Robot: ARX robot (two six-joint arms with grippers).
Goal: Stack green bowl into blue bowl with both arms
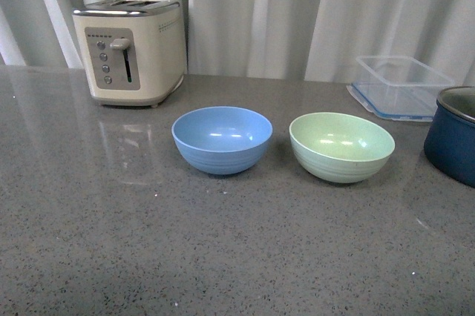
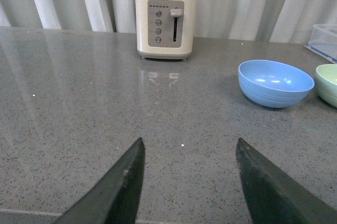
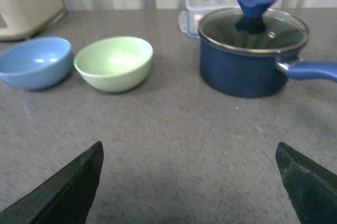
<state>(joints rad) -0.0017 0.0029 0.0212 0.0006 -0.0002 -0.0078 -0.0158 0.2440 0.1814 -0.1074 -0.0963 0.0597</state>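
The blue bowl [image 1: 222, 139] and the green bowl [image 1: 341, 146] stand upright side by side on the grey countertop, a small gap between them, both empty. Neither arm shows in the front view. My left gripper [image 2: 189, 148] is open and empty above bare counter, well short of the blue bowl [image 2: 275, 82]; the green bowl's edge [image 2: 327, 83] shows beyond it. My right gripper [image 3: 189, 153] is open wide and empty over bare counter, with the green bowl [image 3: 114, 62] and blue bowl [image 3: 35, 61] ahead of it.
A cream toaster [image 1: 130, 50] stands behind the blue bowl. A clear plastic container [image 1: 399, 84] sits at the back right. A dark navy pot [image 1: 454, 134] with a glass lid [image 3: 253, 27] and blue handle [image 3: 310, 69] stands just right of the green bowl. White curtains hang behind.
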